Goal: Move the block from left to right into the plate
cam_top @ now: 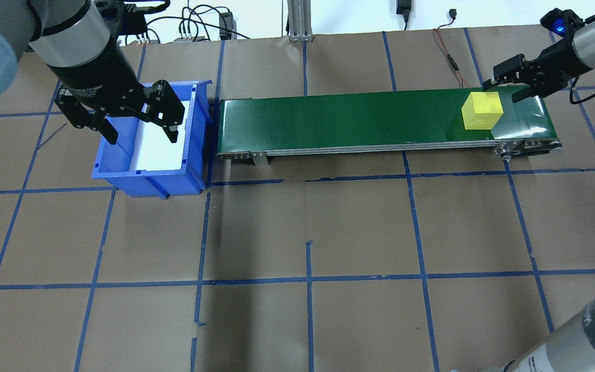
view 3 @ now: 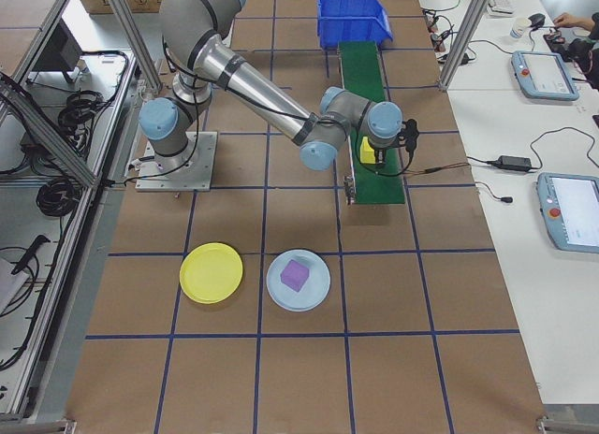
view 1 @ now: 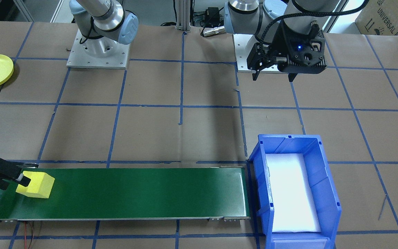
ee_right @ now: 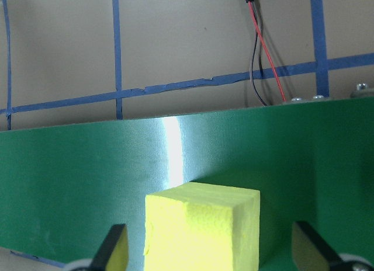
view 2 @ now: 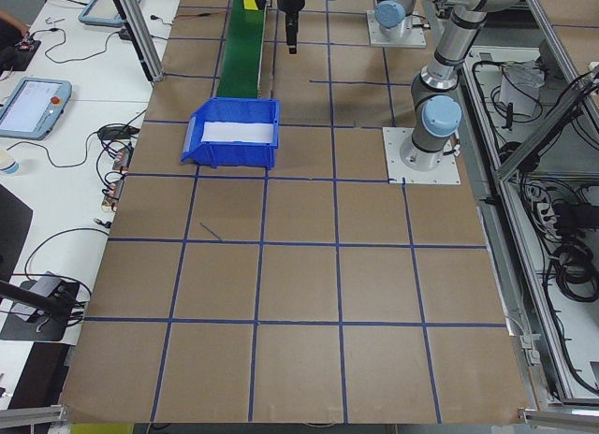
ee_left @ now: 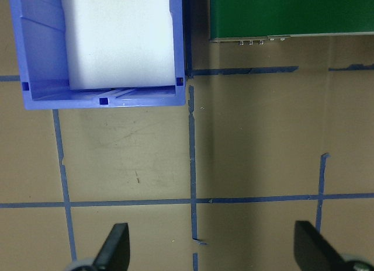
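Between right claw fingers, block

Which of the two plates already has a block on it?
The pale blue plate; a purple block sits on it, while the yellow plate beside it is bare.

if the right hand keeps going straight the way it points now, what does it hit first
Most likely the yellow block. In the right wrist view it sits between the open fingers of the right hand, with the green belt under it. How far ahead the block lies is hard to judge.
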Motion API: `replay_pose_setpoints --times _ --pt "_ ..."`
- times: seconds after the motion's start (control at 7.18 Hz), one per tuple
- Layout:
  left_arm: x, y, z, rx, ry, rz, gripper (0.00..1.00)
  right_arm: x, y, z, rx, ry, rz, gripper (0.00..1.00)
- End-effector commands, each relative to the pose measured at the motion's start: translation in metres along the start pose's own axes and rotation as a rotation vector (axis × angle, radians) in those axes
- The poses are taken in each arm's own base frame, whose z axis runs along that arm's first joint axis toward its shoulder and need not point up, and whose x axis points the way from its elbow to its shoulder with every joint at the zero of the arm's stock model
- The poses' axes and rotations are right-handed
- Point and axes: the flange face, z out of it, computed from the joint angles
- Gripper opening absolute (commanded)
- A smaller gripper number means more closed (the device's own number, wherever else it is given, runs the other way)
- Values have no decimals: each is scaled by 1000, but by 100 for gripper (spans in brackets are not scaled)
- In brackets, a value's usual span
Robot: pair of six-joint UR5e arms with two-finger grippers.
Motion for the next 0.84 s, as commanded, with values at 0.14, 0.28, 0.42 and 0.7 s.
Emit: replay_pose_setpoints --times 0.14,0.28,0.42,0.7 --pt "2 1 -1 1 0 5 100 15 3 12 -51 73 41 100" --pt "1 1 0 0 0 2 100 19 3 12 -48 106 35 100" --pt "1 1 0 0 0 2 100 22 1 14 -42 115 32 100" --pt "1 1 0 0 1 2 100 26 -4 18 -19 126 21 97"
